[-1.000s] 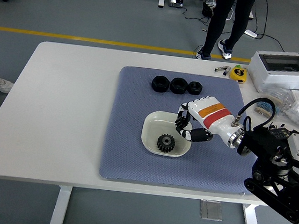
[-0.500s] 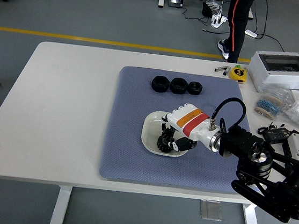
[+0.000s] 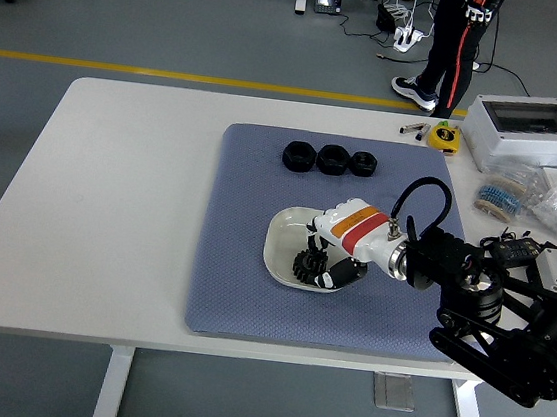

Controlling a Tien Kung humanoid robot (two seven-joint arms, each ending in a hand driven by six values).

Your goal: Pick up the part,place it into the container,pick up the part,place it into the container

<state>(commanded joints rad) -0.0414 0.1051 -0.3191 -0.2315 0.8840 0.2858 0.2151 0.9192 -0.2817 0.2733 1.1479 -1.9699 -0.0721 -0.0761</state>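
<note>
the right hand (image 3: pixel 333 245) is reached down into the bowl (image 3: pixel 281 231), its fingers (image 3: pixel 313 245) curled over the gear (image 3: pixel 307 265) that lies on the bowl's floor. whether the gear is truly pinched or only touched cannot be told, since the hand covers much of it. the left hand is not seen.

judged from this, the step in hand is either a release of the gear into the bowl or a grasp on it. in either case the fingers are best moved straight up and clear of the rim, so that the light bowl is not tipped or dragged across the mat (image 3: pixel 238 295). a sideways pull is to be avoided while the fingers are below the rim.

three black nuts (image 3: pixel 331 159) are lined up at the mat's far side, well apart from the bowl; open mat is left between them and the bowl for an approach from above. to the right, the desk (image 3: pixel 118 200) is crowded with a box (image 3: pixel 524 131), bags and cables, so the arm's swing is better kept over the mat. the mat's near edge lies near the desk's edge.
</note>
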